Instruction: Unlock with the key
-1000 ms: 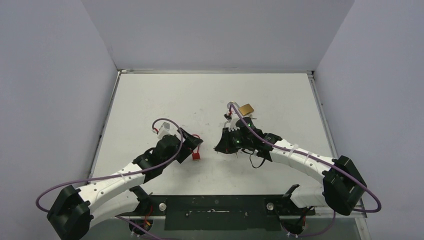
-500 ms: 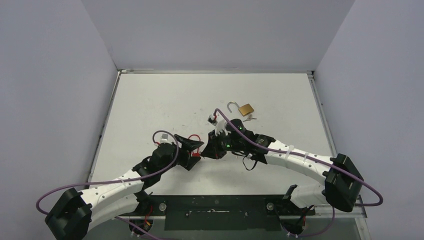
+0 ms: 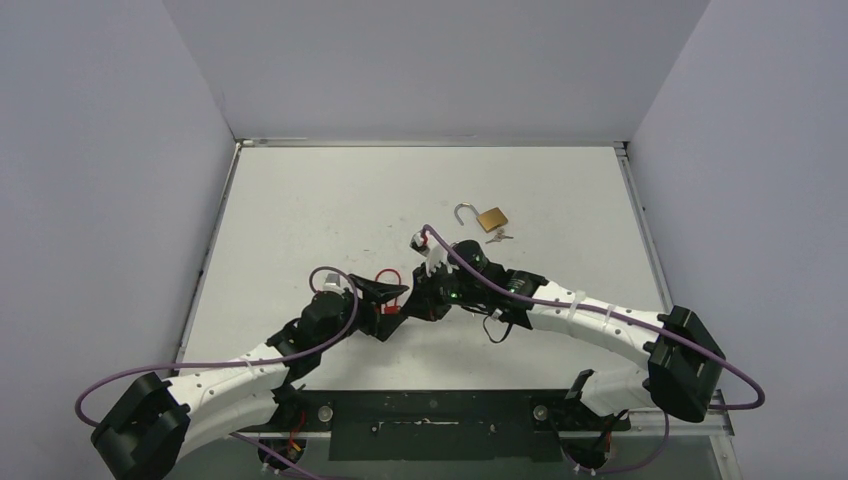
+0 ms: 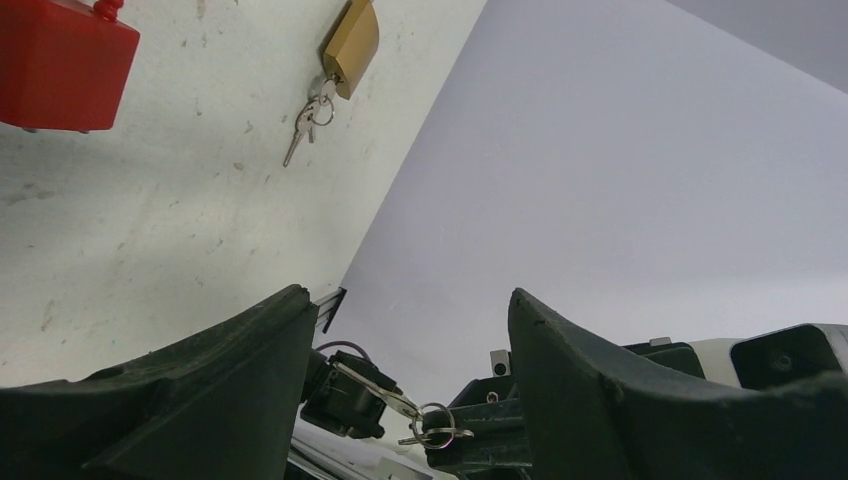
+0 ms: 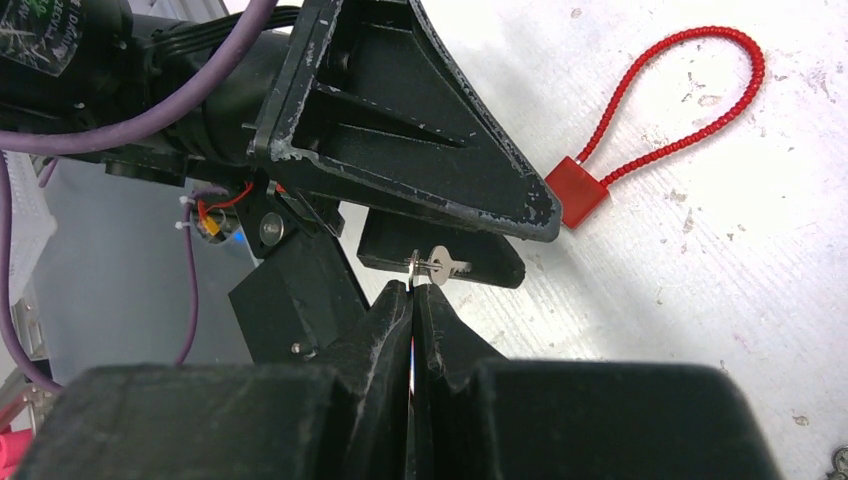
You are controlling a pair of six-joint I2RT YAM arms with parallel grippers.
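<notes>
1. Your right gripper (image 5: 413, 292) is clamped tight on a small silver key (image 5: 440, 266). The fingertips pinch its head and the blade sticks out past them.
2. The red cable padlock (image 5: 577, 193) lies flat on the white table (image 3: 300, 200). Both ends of its red beaded loop meet the square body.
3. The held key is near the red cable padlock's body, on the side facing the arm bases, and clear of it. No contact shows in the right wrist view.
4. Your left gripper (image 4: 405, 300) stands wide, with nothing between its fingers. In the top view it sits partly over the red cable padlock.
5. One left finger (image 5: 400, 130) passes close above the held key. You cannot tell from these views whether it touches the key.
6. From the left wrist view, the right gripper and its key, with a ring hanging from it, show in the gap between the left fingers.
7. A brass padlock (image 3: 491, 219) lies well apart from the red cable padlock, toward the far right of the table, its shackle swung open.
8. A bunch of keys (image 4: 305, 122) lies touching the brass padlock's bottom edge.
</notes>
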